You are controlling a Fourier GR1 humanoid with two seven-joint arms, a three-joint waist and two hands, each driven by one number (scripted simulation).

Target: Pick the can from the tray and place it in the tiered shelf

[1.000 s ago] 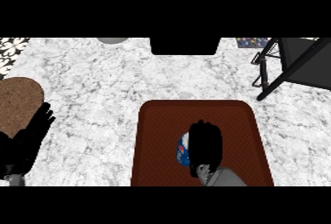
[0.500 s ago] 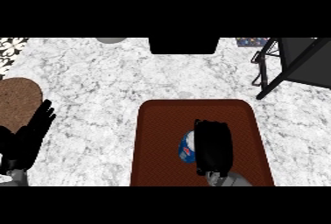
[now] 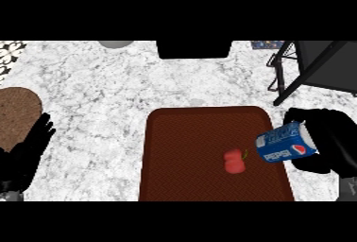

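Note:
My right hand [image 3: 327, 139] is curled round a blue Pepsi can [image 3: 286, 144] and holds it tilted, just past the right rim of the dark brown tray [image 3: 188, 160]. A small red fruit [image 3: 235, 161] lies on the tray beside the can. The black tiered shelf [image 3: 307, 66] stands at the upper right, its legs on the marble counter, up and to the right of the can. At the lower left edge my left hand [image 3: 28, 151] rests open with its fingers pointing up.
A round brown mat [image 3: 14, 113] lies at the left edge by my left hand. A black box [image 3: 194, 48] and a grey round object [image 3: 115, 44] sit at the counter's far edge. Bare marble [image 3: 125, 90] spreads between tray and shelf.
My right hand has lifted the can off the tray's middle and carried it right, past the tray's right rim. The red fruit, hidden before, now shows. The left hand stays put.

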